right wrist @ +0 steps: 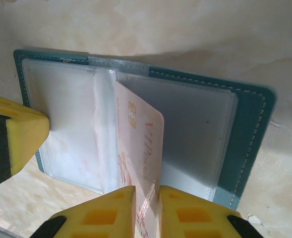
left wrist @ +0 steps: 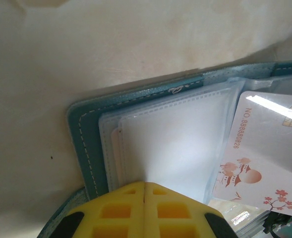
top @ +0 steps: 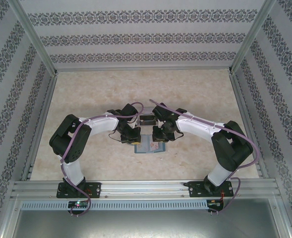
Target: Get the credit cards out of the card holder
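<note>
At the middle of a pale marbled bench (top: pixel 195 99), walled on three sides by patterned paper, two robot arms lean in from the near edge and meet over an open teal card holder (right wrist: pixel 250 134). The holder lies flat, spread like a book, with its lighter lining and clear plastic sleeves (left wrist: pixel 175 144) facing up.

The left hand (left wrist: pixel 145 191) is closed, its two yellow fingers pressed together with no gap. Its tips rest on the sleeves of one half of the holder, close to that half's outer edge.

A pale credit card (right wrist: pixel 141 144), with a small gold chip and pink printing, rises tilted from the fold in the middle of the holder, one end down among the sleeves. The right hand (right wrist: pixel 147 193) has a yellow finger close on either side of the card's raised end, with only a narrow slot between them. I cannot tell whether they pinch the card or merely flank it.

Just beyond the holder, between the two wrists, sits a small dark-edged box (top: pixel 147 119), too small to make out further
</note>
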